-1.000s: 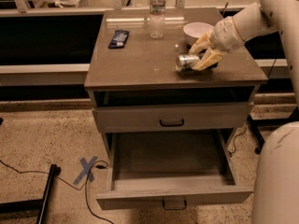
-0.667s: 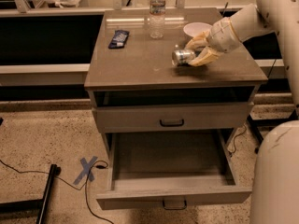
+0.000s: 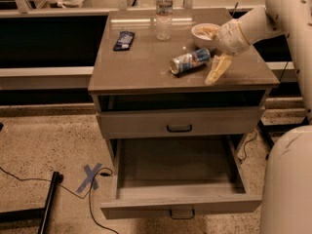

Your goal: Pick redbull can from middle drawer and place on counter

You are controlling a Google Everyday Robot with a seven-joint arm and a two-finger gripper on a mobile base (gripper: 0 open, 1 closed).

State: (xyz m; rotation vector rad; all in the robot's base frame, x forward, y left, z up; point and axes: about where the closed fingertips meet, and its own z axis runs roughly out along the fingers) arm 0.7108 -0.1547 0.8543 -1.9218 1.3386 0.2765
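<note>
Clearly the main risk in the camera view is rolling: the can (image 3: pixel 190 61) lies on its side on the counter (image 3: pixel 141 69), so a brush from the gripper (image 3: pixel 215 66) as it pulls away could send it toward the front edge, above the open, empty-looking middle drawer (image 3: pixel 180 206). A wide swing could also clip the bowl (image 3: pixel 204 30) just behind. The gripper hangs just right of the can, near its far end. Its fingers (image 3: pixel 218 71) look spread, the lower one clear of the can, and it seems to hold nothing.
</note>
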